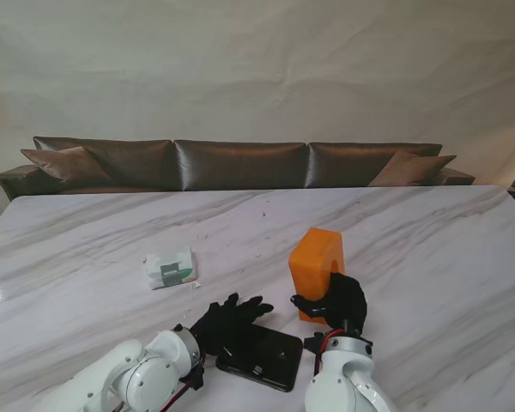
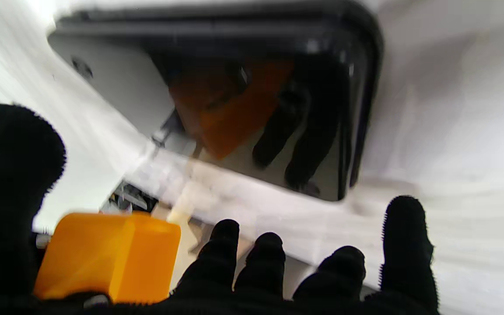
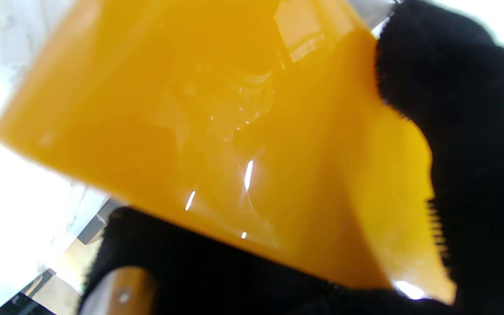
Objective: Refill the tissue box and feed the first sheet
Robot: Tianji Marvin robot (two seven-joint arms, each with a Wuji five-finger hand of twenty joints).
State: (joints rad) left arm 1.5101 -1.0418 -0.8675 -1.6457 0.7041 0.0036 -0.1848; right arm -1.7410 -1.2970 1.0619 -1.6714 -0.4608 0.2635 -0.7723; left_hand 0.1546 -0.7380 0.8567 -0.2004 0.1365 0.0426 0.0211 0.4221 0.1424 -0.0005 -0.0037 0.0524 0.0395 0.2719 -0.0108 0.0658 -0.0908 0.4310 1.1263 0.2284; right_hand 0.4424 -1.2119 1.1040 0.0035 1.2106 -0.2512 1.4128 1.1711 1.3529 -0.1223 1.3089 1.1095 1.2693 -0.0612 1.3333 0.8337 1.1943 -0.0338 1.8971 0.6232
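Box in my right hand, tissues way over on the left

My right hand (image 1: 339,300) is wrapped around the orange box (image 1: 316,262), holding it stood on end at lower centre-right of the frame. The tissue pack (image 1: 170,268) lies flat at centre-left, well apart from the box, long side running roughly left-right. My left hand (image 1: 227,322) is nearer it, fingers spread and holding nothing, hovering over the black tray (image 1: 266,354), so I'd guess that one does the fetching.

Brown leather sofa (image 1: 240,163) with cushions beyond the white marble table (image 1: 429,249).
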